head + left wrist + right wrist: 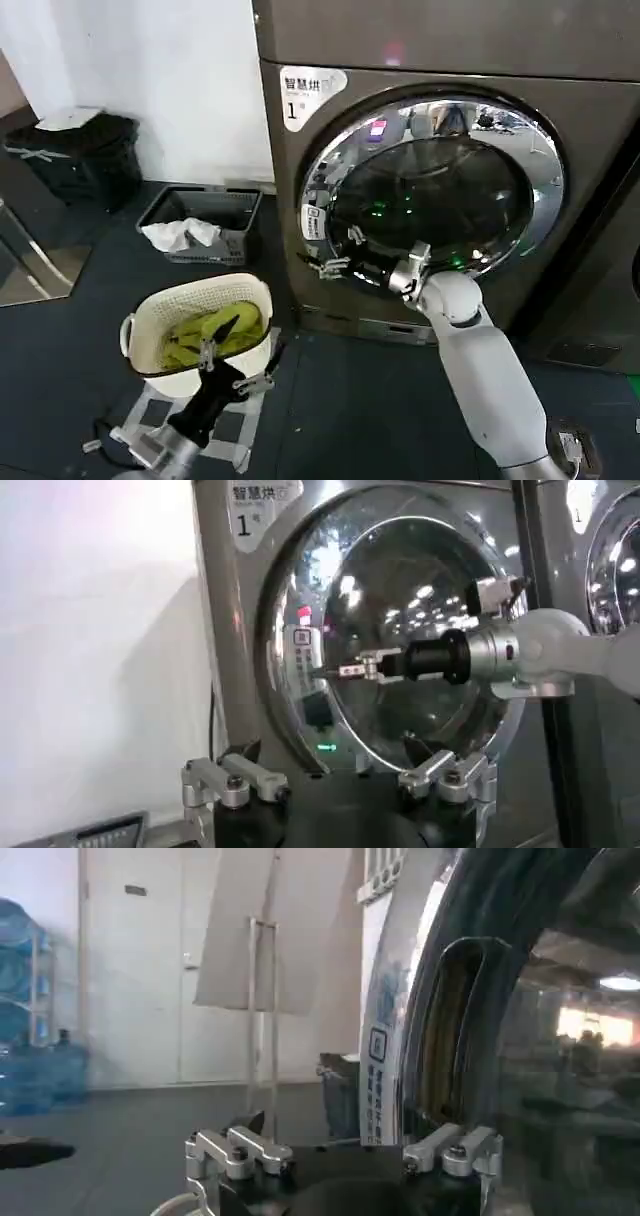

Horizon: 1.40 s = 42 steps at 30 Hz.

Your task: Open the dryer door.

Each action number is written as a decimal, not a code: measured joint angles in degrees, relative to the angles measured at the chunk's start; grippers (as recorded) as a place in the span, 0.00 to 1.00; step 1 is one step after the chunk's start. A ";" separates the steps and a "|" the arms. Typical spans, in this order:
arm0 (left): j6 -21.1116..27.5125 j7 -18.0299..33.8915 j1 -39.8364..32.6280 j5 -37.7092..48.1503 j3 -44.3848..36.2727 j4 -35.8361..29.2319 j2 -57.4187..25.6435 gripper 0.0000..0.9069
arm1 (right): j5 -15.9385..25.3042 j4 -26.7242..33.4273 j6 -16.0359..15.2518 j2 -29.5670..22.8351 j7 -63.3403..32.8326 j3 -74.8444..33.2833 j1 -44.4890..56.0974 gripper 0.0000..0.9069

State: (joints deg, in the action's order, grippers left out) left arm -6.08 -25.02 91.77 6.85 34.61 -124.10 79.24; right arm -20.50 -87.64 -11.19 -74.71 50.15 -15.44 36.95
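The dryer door (435, 190) has a wide chrome rim and dark glass and sits in the brown-grey machine front; I cannot tell whether it is latched or slightly ajar. My right gripper (338, 255) is open at the door's lower left rim, next to a small white sticker (312, 222). The left wrist view shows the right gripper (330, 670) with its tips against that rim. The right wrist view shows the chrome rim (385, 998) and a dark handle recess (450, 1028) just past the right gripper (335, 1123). My left gripper (240, 345) hangs open above the laundry basket, facing the dryer.
A white laundry basket (150, 310) with yellow-green clothes stands on the floor at the lower left. Behind it is a grey crate (245, 215) with white cloth, and a black bin (80, 155) by the wall. A second machine (610, 290) stands to the right.
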 joint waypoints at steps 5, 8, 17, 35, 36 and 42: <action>0.05 0.06 -0.13 0.24 0.08 0.04 0.01 1.00 | -0.20 -0.81 0.00 0.38 1.48 -0.35 0.91 1.00; 0.09 0.11 -0.18 0.41 0.09 0.05 0.00 1.00 | -0.57 -1.54 0.15 1.02 2.36 -0.60 1.65 1.00; 0.23 0.27 -0.37 1.54 0.59 0.04 -0.81 1.00 | -4.24 -4.48 0.27 4.55 2.31 -0.29 4.33 1.00; 0.39 0.44 -0.41 1.91 0.47 -0.26 -0.76 1.00 | -7.42 -9.88 0.29 9.01 5.37 0.53 8.72 1.00; 0.39 0.44 -0.38 1.91 0.48 -0.29 -0.76 1.00 | -7.46 -9.91 0.29 9.04 5.59 0.53 8.81 1.00; 0.38 0.48 -0.14 1.98 0.58 -0.56 -0.73 1.00 | -8.23 -10.64 0.35 9.64 7.73 0.24 9.77 1.00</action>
State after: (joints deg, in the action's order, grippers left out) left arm -5.70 -24.54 91.63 8.83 35.19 -124.65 78.51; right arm -28.73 -98.28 -10.84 -65.07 57.88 -15.20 46.72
